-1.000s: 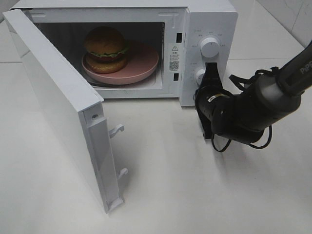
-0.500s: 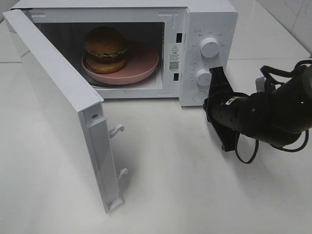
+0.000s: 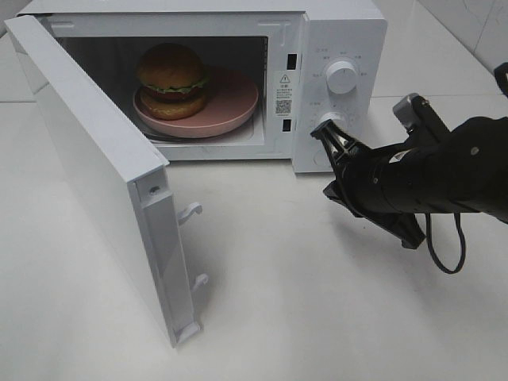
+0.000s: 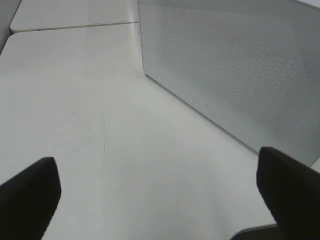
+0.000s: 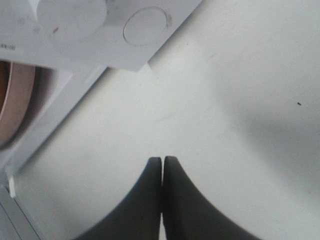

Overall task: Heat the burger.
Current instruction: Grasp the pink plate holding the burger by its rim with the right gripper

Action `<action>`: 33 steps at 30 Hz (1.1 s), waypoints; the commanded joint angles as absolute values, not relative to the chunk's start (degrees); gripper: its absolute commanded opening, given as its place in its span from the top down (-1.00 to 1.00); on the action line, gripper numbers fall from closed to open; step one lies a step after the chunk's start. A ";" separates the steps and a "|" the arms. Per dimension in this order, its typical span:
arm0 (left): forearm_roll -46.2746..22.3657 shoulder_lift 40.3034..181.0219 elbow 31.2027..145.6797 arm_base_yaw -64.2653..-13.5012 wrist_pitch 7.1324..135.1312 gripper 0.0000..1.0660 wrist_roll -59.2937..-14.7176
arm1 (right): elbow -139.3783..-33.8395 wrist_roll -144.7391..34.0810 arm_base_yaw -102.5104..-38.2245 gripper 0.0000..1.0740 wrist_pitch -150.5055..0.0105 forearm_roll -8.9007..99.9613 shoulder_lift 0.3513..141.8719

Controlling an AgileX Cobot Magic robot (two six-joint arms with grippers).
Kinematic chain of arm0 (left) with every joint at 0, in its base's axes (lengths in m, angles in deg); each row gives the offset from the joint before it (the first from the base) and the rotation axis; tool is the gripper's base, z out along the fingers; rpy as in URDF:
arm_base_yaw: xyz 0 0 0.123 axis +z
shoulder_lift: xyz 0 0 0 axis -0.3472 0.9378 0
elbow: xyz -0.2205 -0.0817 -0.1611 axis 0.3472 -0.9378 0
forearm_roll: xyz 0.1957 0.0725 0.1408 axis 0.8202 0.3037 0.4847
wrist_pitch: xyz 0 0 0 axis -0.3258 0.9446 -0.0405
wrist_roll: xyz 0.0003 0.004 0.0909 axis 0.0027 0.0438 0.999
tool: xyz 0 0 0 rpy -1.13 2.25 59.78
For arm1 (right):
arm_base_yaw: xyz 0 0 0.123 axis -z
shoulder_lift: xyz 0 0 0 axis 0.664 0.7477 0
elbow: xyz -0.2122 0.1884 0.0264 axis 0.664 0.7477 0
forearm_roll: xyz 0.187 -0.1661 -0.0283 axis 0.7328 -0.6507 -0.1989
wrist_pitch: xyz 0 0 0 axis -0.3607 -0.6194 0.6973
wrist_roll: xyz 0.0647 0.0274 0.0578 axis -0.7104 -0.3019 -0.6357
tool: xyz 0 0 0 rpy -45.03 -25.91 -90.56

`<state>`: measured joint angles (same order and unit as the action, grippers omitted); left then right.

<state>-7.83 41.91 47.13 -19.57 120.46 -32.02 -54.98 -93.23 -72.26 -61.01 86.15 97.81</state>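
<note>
Fingers (image 5: 145, 200) of the right gripper (image 5: 162, 160) are pressed tight together, and nothing is held between them. Their tips are seen right by the lower knob (image 3: 330, 124) on the front of the microwave (image 3: 341, 32). Whether the knob is touched cannot be told. The burger (image 3: 172, 79) is set inside the microwave on a pink plate (image 3: 234, 103), toward the plate's left side. It is placed well apart from these fingers, past the wall beside the knobs. The door (image 3: 87, 159) is swung wide open. The left gripper (image 4: 156, 157) is held over the white table (image 4: 100, 100), beside the outer face of the door. Its fingers (image 4: 30, 200) are spread wide, with nothing gripped.
</note>
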 commanded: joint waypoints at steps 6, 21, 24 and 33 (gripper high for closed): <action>-7.89 40.82 46.96 -19.40 119.72 -0.88 -32.25 | -55.96 -70.88 -70.94 0.95 -78.26 85.69 92.31; -7.89 40.82 46.96 -19.40 119.72 -0.88 -32.25 | -66.33 -58.22 -68.94 0.93 -109.65 62.09 91.85; -7.89 40.82 46.96 -19.40 119.72 -0.88 -32.25 | -68.27 -55.07 -68.94 0.93 -114.07 56.59 91.85; -7.89 40.82 46.96 -19.40 119.72 -0.88 -32.25 | -72.46 -31.06 -68.94 0.90 -123.52 54.53 91.85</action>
